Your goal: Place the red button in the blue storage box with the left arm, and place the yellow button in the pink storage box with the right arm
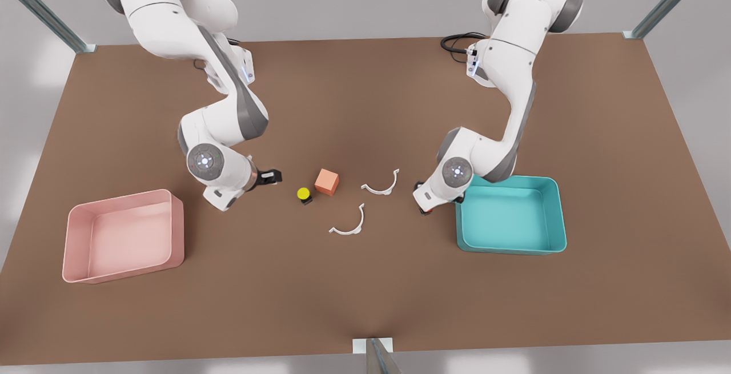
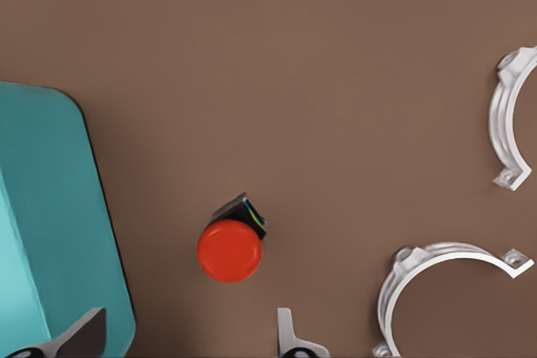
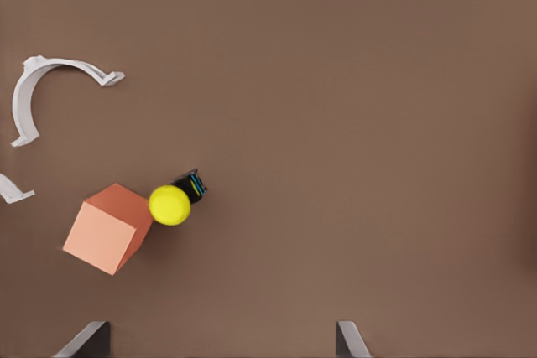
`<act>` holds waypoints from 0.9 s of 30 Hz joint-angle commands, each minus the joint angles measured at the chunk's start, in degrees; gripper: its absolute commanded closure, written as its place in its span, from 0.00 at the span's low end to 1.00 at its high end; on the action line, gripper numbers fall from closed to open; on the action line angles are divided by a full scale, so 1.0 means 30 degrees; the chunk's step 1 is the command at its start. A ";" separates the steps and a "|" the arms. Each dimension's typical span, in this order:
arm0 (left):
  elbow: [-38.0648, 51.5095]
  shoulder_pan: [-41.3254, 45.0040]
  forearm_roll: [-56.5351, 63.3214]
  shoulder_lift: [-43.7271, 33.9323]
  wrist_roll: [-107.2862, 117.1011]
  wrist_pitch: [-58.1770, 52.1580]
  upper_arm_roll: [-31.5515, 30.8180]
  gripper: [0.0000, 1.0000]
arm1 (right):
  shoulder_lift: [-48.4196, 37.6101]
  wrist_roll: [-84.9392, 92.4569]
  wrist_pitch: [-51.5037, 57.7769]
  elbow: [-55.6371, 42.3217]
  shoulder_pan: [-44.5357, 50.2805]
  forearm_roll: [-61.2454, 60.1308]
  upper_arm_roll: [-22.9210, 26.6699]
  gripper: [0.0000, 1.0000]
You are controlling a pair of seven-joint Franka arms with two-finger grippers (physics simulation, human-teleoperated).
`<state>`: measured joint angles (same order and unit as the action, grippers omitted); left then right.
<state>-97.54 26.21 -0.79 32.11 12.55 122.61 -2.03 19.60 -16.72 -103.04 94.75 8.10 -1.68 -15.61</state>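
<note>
Both arms bend low over the brown bench (image 1: 365, 282). The left claw (image 2: 189, 333), fingers apart and cut off at the picture's edge, hovers above the red button (image 2: 230, 250), which stands on the bench just beside the blue storage box (image 1: 511, 214). The right claw (image 3: 220, 337), fingers also spread, hangs near the yellow button (image 3: 169, 204), which sits just beside an orange cube (image 3: 107, 227), well apart from the pink storage box (image 1: 123, 237)

Brown table (image 1: 365, 294): buttons, boxes, cube, clamps.
</note>
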 commanded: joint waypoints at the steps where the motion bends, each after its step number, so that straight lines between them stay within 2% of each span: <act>1: -0.0182 0.0054 -0.0001 0.0429 0.0828 0.4980 0.0002 0.00 | 0.0702 -1.3906 -0.2303 -0.0352 0.0581 0.0004 -0.0042 0.00; 6: -0.0211 0.0142 -0.0030 0.1777 0.0857 0.5566 -0.0027 0.00 | 0.2694 -2.2512 -0.4678 -0.0441 0.1696 0.0033 -0.0042 0.00; 9: -0.0855 0.0288 -0.0001 0.2011 0.0857 0.5596 -0.0027 0.00 | 0.2784 -2.3049 -0.3738 -0.0352 0.1696 0.0618 -0.0042 0.00; 10: -0.1061 0.0317 -0.0001 0.2011 0.0857 0.5596 -0.0027 0.02 | 0.2871 -2.3049 -0.3885 -0.0382 0.1520 0.1233 -0.0042 0.00; 11: -0.1061 0.0376 -0.0030 0.2011 0.0857 0.5567 0.0002 0.16 | 0.3252 -2.3049 -0.4294 -0.0382 0.1491 0.1234 -0.0013 0.00; 12: -0.1061 0.0376 -0.0030 0.1982 0.0857 0.5566 0.0002 0.25 | 0.3252 -2.3136 -0.4588 -0.0469 0.1432 0.1147 -0.0013 0.00; 14: -0.1061 0.0376 -0.0030 0.1953 0.0857 0.5566 -0.0027 0.32 | 0.4158 -2.2991 -0.6755 -0.1112 0.1256 0.1176 0.0280 0.00; 18: -0.1061 0.0317 -0.0030 0.1953 0.0857 0.5566 -0.0027 0.39 | 0.5801 -2.3019 -0.8486 -0.1934 0.0904 0.1205 0.0544 0.00; 21: -0.1061 0.0288 -0.0030 0.1894 0.0857 0.5566 0.0002 0.46 | 0.6211 -2.3137 -0.8837 -0.1788 0.0934 0.1088 -0.0042 0.00; 25: -0.1061 0.0259 -0.0030 0.1397 0.1179 0.5362 0.0002 0.49 | 0.6211 -2.3547 -0.8807 -0.0147 0.0466 0.1088 -0.0013 0.00; 27: -0.1031 0.0229 -0.0030 0.0050 0.1267 0.3986 0.0031 0.49 | 0.6182 -2.3547 -0.8837 0.0233 0.0377 0.1088 -0.0013 0.00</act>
<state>-100.63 26.96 -0.64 32.96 15.03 137.50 -1.85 38.17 -69.76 -127.73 95.10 9.11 1.58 -15.70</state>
